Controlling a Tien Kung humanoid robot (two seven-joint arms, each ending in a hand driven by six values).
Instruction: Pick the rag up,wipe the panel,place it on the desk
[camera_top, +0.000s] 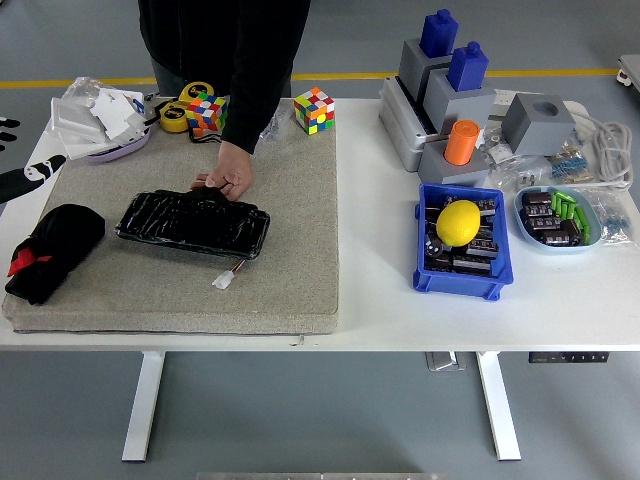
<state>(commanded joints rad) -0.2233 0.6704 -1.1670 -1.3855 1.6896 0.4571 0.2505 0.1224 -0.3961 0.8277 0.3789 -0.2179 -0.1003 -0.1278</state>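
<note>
At the left edge of the frame only the tips of the left hand (22, 172) are seen, stretched flat over the table's corner with nothing held; whether the fingers are fully spread cannot be told. The black rag (52, 250) is bunched at the lower left of the grey mat (290, 220). The black panel (192, 222) lies mid-mat, its upper edge pressed by a person's hand (228, 176).

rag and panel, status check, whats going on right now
Left hand at table's left edge, fingers open, empty; right arm out of view. Rag untouched on mat, left of panel. Person's hand on panel's far edge.
</note>
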